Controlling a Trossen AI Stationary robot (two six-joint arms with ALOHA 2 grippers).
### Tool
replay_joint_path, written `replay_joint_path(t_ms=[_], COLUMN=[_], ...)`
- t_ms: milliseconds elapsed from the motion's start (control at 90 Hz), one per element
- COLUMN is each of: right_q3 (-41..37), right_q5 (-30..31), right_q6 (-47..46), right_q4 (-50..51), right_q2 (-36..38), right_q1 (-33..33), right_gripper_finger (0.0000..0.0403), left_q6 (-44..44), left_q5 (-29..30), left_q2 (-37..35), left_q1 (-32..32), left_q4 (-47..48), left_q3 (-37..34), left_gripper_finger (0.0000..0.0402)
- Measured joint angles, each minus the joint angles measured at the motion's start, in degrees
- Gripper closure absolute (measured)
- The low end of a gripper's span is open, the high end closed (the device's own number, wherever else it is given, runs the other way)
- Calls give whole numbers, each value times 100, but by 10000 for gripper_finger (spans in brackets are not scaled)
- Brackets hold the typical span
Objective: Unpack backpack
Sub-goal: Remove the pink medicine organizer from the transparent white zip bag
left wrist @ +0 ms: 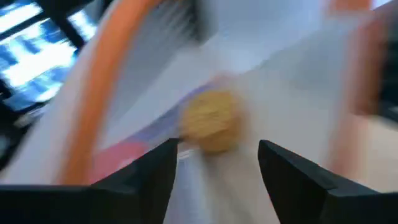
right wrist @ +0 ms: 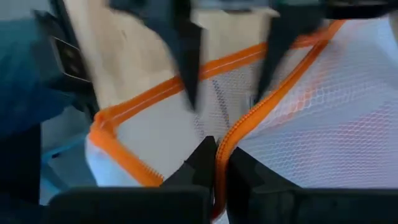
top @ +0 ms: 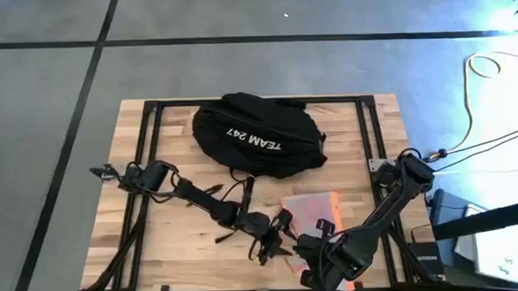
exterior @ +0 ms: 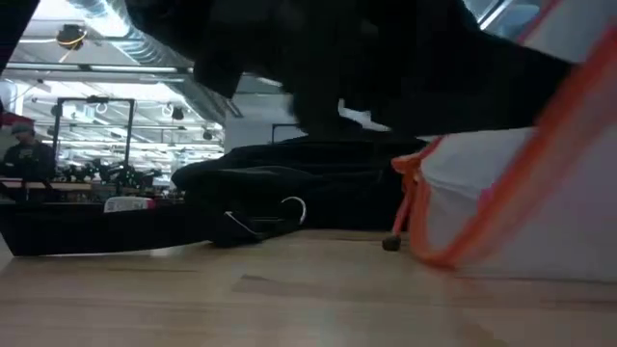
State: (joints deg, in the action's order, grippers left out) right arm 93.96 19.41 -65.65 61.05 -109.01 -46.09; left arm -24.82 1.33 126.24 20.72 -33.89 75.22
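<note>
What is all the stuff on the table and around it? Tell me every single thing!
backpack: one, black with white lettering, far middle of the table.
mesh pouch: one, white mesh with orange zipper and trim, near side of the table, between the two grippers.
round thing: one, yellowish, seen through the pouch in the left wrist view; blurred, cannot tell what it is.
table: one, light wood with a black frame.
cables: a few, pale and black, on the floor to the right of the table.
person: one, far back in the room, low view.
left gripper: black, open, at the pouch's left edge.
right gripper: black, shut on the pouch's orange zipper.
</note>
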Motion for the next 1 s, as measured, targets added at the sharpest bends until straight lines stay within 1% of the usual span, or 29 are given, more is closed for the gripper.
replay_joint_path(t_ms=[67,122,289,333,411,467,533,700,833,1000], right_q3=[15,15,15,15,15,15,15,15,15,15], right_q5=[8,8,5,5,6,5,10,10,-20,-100], right_q6=[18,19,19,20,20,22,24,27,25,15], right_q4=[-57,-58,-95,-106,-115,-126,-145,-145,-130,-112], right_q2=[2,2,2,2,2,2,2,2,2,2], right_q1=[0,0,0,0,0,1,0,0,-6,-98], right_gripper_finger=[403,403,403,403,403,403,403,403,403,403], left_q6=[-91,-116,-173,-410,-1159,-1535,-1729,-1278,-1341,-1355], left_q5=[416,640,692,692,679,599,616,806,1229,1479], left_q2=[8,9,72,144,419,596,811,983,987,1005], left_q1=[-60,-122,-318,-343,-325,-258,-143,44,76,65], left_q4=[37,35,-11,9,-20,-112,-246,-696,-640,-576], left_q3=[0,0,0,2,12,100,205,377,562,698], left_gripper_finger=[202,207,215,215,215,215,215,215,215,215])
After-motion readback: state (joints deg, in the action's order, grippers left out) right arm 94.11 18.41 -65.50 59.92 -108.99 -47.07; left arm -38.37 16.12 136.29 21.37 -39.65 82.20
